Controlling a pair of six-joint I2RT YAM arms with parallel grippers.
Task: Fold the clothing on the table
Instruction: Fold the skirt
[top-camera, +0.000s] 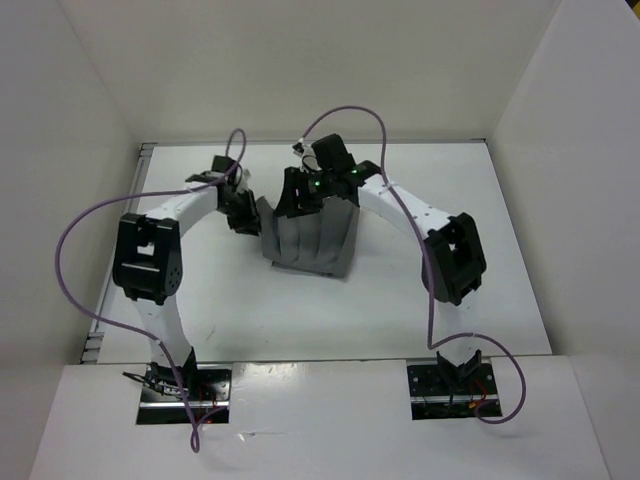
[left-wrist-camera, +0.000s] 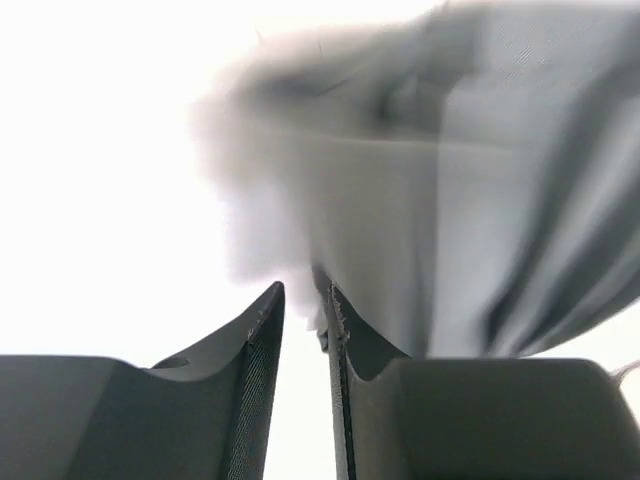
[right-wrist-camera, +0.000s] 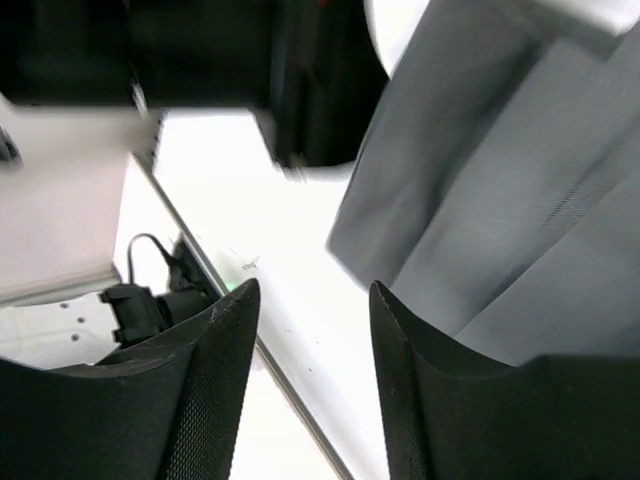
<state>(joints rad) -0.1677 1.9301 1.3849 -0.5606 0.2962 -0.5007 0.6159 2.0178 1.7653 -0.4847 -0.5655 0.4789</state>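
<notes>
The clothing (top-camera: 312, 240) is a grey pleated skirt lying doubled over near the back middle of the white table (top-camera: 230, 300). My left gripper (top-camera: 245, 215) sits at the skirt's left edge. In the left wrist view its fingers stand slightly open (left-wrist-camera: 305, 290), only white showing between them, and the blurred skirt (left-wrist-camera: 450, 200) lies just beyond the right fingertip. My right gripper (top-camera: 300, 195) hovers over the skirt's far edge. In the right wrist view it is open (right-wrist-camera: 314, 285) over bare table, and the skirt (right-wrist-camera: 520, 200) lies beside its right finger.
White walls close the table on the left, back and right. A metal strip (right-wrist-camera: 300, 400) marks the table's edge close to the right gripper. The left arm's black body (right-wrist-camera: 250, 60) is close by. Purple cables (top-camera: 70, 250) loop above both arms.
</notes>
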